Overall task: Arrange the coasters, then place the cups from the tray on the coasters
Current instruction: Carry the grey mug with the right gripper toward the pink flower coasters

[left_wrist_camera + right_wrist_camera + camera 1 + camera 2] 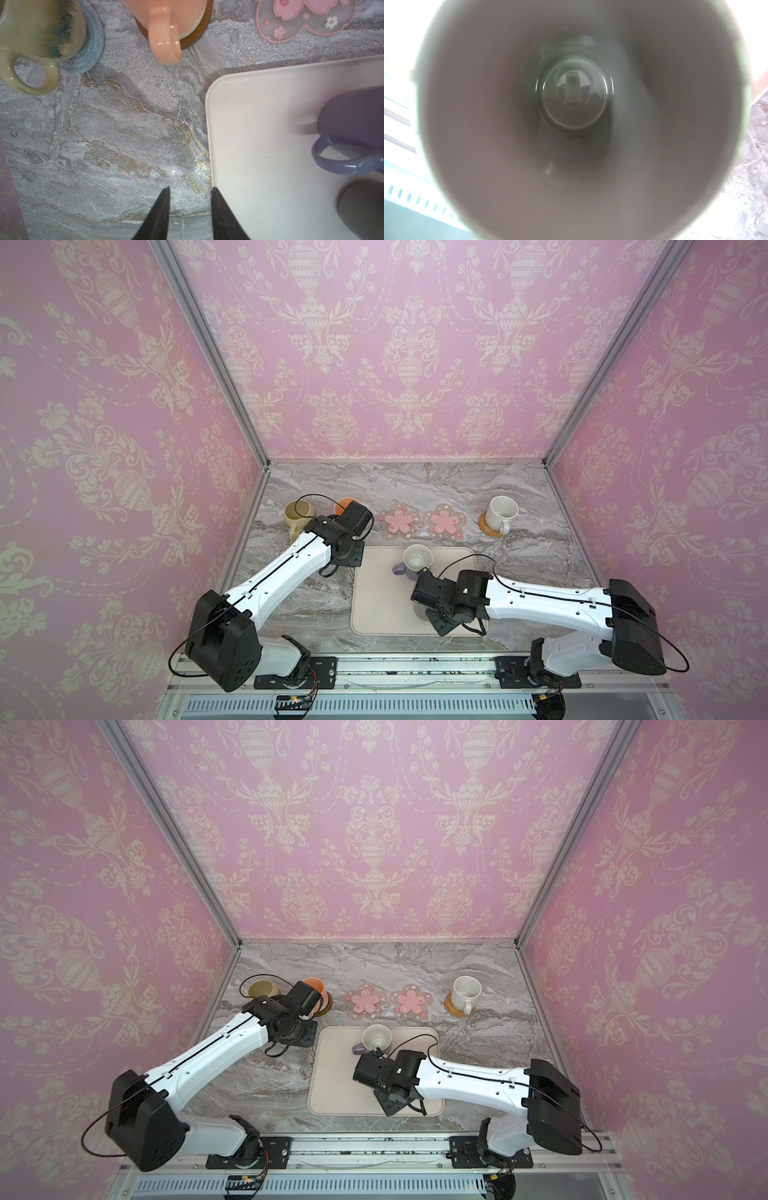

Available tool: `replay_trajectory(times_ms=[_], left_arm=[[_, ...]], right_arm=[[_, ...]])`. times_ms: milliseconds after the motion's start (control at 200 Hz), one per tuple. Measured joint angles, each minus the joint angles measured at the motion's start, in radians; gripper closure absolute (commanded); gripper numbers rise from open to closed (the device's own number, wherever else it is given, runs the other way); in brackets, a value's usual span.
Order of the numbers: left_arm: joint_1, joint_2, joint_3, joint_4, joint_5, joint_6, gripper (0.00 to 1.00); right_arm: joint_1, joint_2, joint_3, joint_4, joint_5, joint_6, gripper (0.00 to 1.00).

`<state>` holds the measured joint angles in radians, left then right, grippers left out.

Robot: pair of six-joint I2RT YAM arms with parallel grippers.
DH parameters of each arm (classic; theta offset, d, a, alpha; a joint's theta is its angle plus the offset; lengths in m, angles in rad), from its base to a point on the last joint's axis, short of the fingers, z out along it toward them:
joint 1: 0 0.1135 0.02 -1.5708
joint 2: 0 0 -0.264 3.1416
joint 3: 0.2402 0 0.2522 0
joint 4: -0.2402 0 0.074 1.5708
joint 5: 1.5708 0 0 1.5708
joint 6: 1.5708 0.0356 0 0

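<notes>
In both top views the cream tray [374, 605] lies in the middle. On it stand a lavender cup [417, 560] and a dark grey cup [571, 166]. My right gripper [438, 620] is down at the grey cup. The cup's inside fills the right wrist view and hides the jaws. An olive cup [39, 27] stands on the blue-grey coaster [91, 47]. A peach cup [166, 37] rests on the brown coaster [199, 31]. The white speckled cup [502, 511] is on the rattan coaster [485, 526]. Two pink flower coasters [400, 520] [444, 521] lie bare. My left gripper [190, 190] hangs open, empty, beside the tray's left rim.
Pink patterned walls close the marble table [540, 556] in on three sides. A metal rail [415, 668] with both arm bases runs along the front edge. The left arm's cable [309, 497] loops over the olive cup.
</notes>
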<state>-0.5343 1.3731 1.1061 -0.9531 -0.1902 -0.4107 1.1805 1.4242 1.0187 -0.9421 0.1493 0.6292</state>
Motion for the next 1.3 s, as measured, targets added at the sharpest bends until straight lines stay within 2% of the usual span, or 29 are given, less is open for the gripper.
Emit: replay_trajectory(times_ms=[335, 816, 1301], left_arm=[[0.000, 0.000, 0.000, -0.010, 0.000, 0.000, 0.64], [0.000, 0.000, 0.000, -0.008, 0.000, -0.003, 0.64], [0.000, 0.000, -0.010, 0.018, 0.019, -0.010, 0.64]], right_arm=[[-0.018, -0.086, -0.028, -0.025, 0.035, 0.012, 1.00], [-0.172, -0.277, -0.098, -0.081, 0.080, 0.041, 1.00], [-0.330, -0.306, -0.098, -0.079, 0.124, 0.008, 1.00]])
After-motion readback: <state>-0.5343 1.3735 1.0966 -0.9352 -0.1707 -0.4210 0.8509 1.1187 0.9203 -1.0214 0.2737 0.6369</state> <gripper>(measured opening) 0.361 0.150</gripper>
